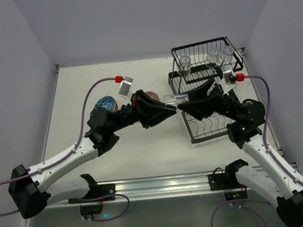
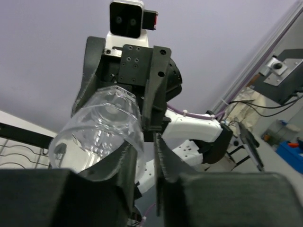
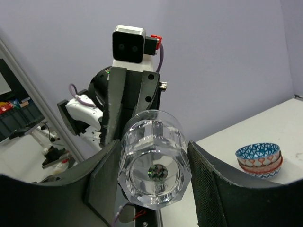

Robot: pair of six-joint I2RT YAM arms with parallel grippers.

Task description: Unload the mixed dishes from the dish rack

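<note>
A clear glass cup [image 1: 176, 99] lies sideways in the air between my two grippers, left of the black wire dish rack [image 1: 193, 132]. My right gripper [image 3: 150, 175] is shut on its thick faceted base [image 3: 155, 172]. My left gripper [image 2: 142, 158] pinches the cup's rim wall [image 2: 102, 135], one finger inside and one outside. Three more glass cups [image 1: 213, 57] stand in the rack's upper basket. A blue speckled bowl [image 1: 106, 103] sits on the table left of the left wrist; the right wrist view shows it stacked on a pink-red bowl [image 3: 259, 160].
A tan-brown dish [image 1: 151, 96] peeks out behind the left gripper. The rack's lower tray with curved dividers [image 1: 210, 125] lies under the right arm. The rack's wires also show at the left edge of the left wrist view [image 2: 14, 149]. White walls enclose the table.
</note>
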